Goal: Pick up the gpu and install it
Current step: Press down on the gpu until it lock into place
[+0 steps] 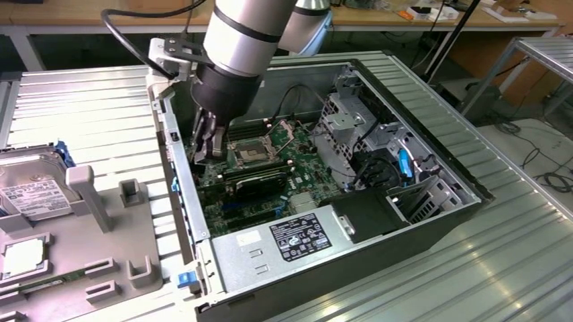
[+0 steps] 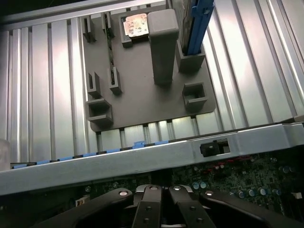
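Observation:
The gpu (image 1: 255, 180) is a long dark card lying across the green motherboard inside the open computer case (image 1: 447, 168), just below the CPU socket (image 1: 251, 153). It looks seated on the board. My gripper (image 1: 206, 155) reaches down into the case close to the side wall, just above the card's end nearest that wall. Its fingers (image 1: 213, 137) are pressed together with nothing between them. In the wrist view the gripper (image 2: 161, 218) is shut, with the motherboard (image 2: 247, 183) beneath it and the case's side wall (image 2: 142, 159) just beyond it.
A power-supply box (image 1: 296, 238) with a white sticker fills the case's near end. A metal drive cage (image 1: 345, 124) stands at the exterior view's right of the board. Outside the case, a grey fixture tray (image 1: 107, 221) (image 2: 142, 95) carries a hard drive (image 1: 31, 194).

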`<state>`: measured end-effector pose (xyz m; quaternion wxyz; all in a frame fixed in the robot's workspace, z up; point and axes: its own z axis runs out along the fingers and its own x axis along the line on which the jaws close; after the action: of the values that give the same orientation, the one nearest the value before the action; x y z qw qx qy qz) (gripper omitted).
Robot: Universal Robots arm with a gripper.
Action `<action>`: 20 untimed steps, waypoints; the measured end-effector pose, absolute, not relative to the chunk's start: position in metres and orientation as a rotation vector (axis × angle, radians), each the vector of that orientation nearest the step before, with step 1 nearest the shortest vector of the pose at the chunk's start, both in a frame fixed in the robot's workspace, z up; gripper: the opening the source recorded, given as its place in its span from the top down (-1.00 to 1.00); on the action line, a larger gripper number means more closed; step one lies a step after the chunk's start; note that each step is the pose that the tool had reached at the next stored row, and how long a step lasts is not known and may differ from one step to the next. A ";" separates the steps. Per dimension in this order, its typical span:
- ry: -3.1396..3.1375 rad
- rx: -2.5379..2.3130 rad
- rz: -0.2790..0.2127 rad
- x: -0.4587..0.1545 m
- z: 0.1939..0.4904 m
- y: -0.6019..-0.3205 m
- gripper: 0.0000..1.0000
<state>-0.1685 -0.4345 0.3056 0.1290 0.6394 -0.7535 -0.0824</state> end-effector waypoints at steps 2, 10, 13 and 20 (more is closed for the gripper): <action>-2.191 1.860 -0.238 -0.168 0.303 -0.435 0.79; -2.192 1.859 -0.230 -0.168 0.296 -0.435 0.79; -2.190 1.858 -0.235 -0.166 0.296 -0.434 0.79; -2.178 1.848 -0.251 -0.135 0.297 -0.434 0.79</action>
<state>-0.1348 -0.4342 0.2970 0.1368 0.6385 -0.7524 -0.0867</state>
